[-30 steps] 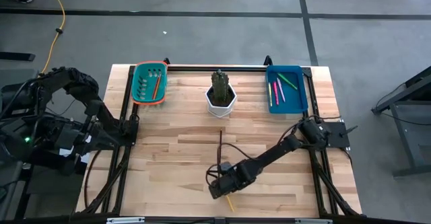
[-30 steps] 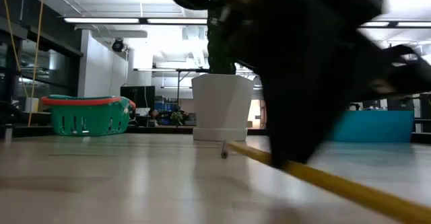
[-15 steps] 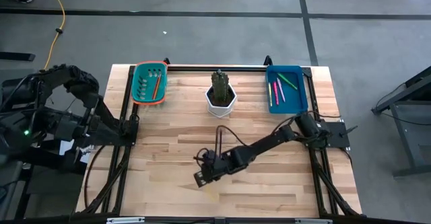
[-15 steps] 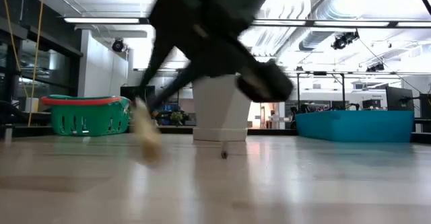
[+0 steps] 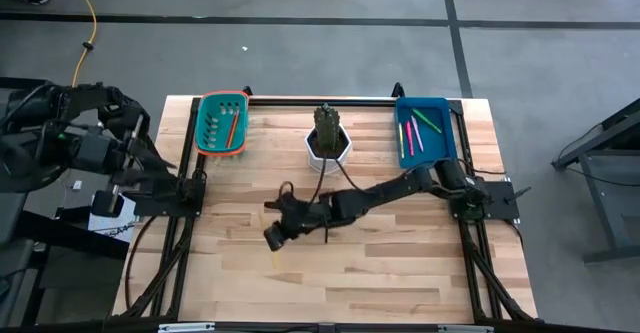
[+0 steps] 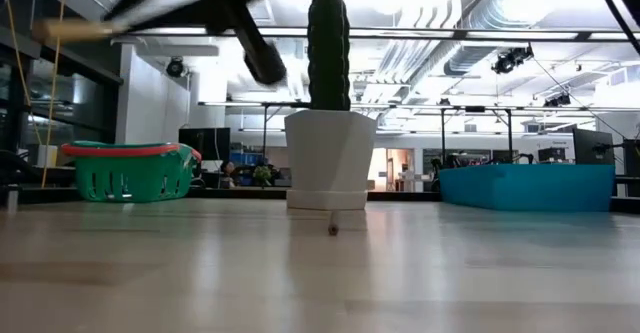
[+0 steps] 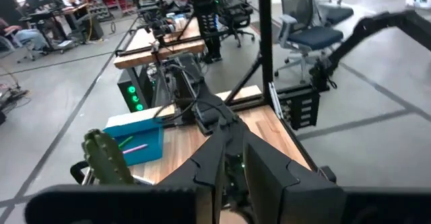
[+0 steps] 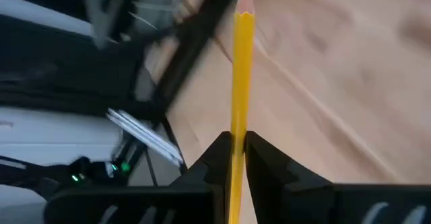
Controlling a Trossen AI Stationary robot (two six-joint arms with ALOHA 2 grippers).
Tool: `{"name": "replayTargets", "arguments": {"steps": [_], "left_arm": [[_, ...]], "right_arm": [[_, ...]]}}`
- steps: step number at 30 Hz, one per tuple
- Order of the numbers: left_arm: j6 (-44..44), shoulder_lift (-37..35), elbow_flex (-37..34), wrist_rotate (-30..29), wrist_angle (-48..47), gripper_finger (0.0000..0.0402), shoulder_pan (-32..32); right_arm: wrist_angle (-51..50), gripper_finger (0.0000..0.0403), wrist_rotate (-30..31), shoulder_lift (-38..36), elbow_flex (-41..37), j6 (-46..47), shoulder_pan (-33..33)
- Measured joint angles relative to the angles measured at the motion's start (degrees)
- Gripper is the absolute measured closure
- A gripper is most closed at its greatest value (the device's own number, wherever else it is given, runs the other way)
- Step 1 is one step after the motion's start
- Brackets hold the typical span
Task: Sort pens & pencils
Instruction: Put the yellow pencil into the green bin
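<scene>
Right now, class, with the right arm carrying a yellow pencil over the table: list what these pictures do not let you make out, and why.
- Yellow pencil: its rear end is cut off by the right wrist view's edge, between the right gripper's fingers.
- Pens in the blue tray: hidden by its wall in the low view.
- Left gripper: nothing visibly held; the wrist view alone doesn't settle open or shut.
- Dark pencil: only its end shows in the low view.

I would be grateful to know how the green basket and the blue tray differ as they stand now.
The green slotted plastic basket sits at the table's far left corner, the blue plastic tray at the far right. The basket has an orange rim and holds an orange pencil; the tray holds pink and green pens. Both are open-topped containers on the wooden table.
</scene>
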Motion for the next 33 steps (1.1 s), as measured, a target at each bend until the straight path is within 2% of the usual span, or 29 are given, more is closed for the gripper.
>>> {"name": "replayTargets", "arguments": {"steps": [4, 11, 21, 26, 33], "left_arm": [[-1.0, -1.3, 0.0, -1.0, 0.0, 0.0355, 0.0], [-1.5, -2.3, 0.0, -1.7, 0.0, 0.0355, 0.0], [-2.4, -2.4, 0.0, -2.3, 0.0, 0.0355, 0.0], [-5.7, -2.9, -2.4, -4.2, 0.0, 0.0355, 0.0], [-15.8, -4.0, -10.5, -7.9, 0.0, 0.0355, 0.1]], "right_arm": [[-1.1, 0.0378, 1.5, 0.0, 5.6, -6.2, -1.5], [-9.0, 0.0378, 3.2, 0.0, 15.9, -16.0, -2.8], [-18.7, 0.0378, 9.6, 0.0, 31.4, -27.0, -2.9], [-17.2, 0.0378, 10.7, -3.0, 30.7, -30.8, -3.1], [-18.9, 0.0378, 10.9, -6.9, 31.0, -36.2, -3.3]]}}
